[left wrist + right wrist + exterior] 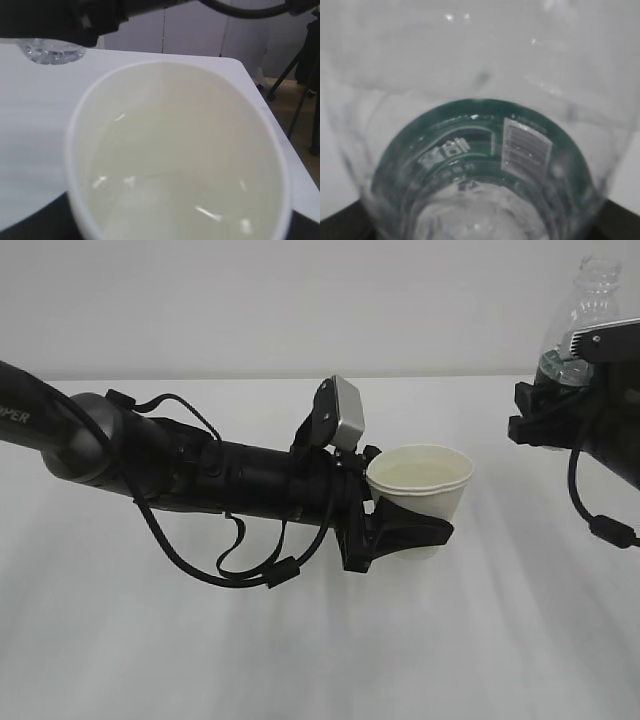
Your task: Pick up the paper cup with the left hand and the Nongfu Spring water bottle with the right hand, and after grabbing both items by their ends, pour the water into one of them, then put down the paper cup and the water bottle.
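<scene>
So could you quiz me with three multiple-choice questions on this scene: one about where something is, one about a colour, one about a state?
1. Where is the paper cup?
A. Lying on the table
B. Held above the table by the left gripper
C. Stacked on the bottle

2. What colour is the band round the bottle?
A. Dark green
B. Red
C. Yellow

3. What is inside the cup?
A. Nothing, it is dry
B. Clear water
C. Dark coffee

Answers:
1. B, the exterior view shows black fingers clasping the cup's lower wall, with the table well below it.
2. A, the right wrist view shows a dark green label ring on the clear plastic.
3. B, the left wrist view looks into the cup and shows a clear liquid with glints on its surface.
</scene>
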You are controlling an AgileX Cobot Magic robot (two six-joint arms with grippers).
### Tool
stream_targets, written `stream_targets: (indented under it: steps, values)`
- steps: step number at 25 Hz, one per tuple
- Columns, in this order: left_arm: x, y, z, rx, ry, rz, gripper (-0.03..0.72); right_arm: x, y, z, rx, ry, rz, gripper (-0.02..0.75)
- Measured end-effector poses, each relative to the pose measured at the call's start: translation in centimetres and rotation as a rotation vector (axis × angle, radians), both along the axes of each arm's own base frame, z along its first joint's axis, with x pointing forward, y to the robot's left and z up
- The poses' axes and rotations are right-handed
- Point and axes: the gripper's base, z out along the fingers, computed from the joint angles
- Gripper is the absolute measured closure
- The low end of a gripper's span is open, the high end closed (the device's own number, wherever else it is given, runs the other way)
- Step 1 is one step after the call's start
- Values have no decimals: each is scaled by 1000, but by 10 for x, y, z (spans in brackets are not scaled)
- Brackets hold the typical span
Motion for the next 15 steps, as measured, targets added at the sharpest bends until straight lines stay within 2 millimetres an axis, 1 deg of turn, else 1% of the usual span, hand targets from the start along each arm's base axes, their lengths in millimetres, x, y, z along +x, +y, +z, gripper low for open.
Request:
stream_targets:
  steps: [4,9,15]
  values:
    - [0,0,0,0,0,0,254,3,0,-10,33,-3,-12,237]
    - [0,0,0,0,0,0,254,7,0,-24,35,-8,-18,237]
    - [0,0,0,0,0,0,254,12,-1,-46,67,-12,-50,237]
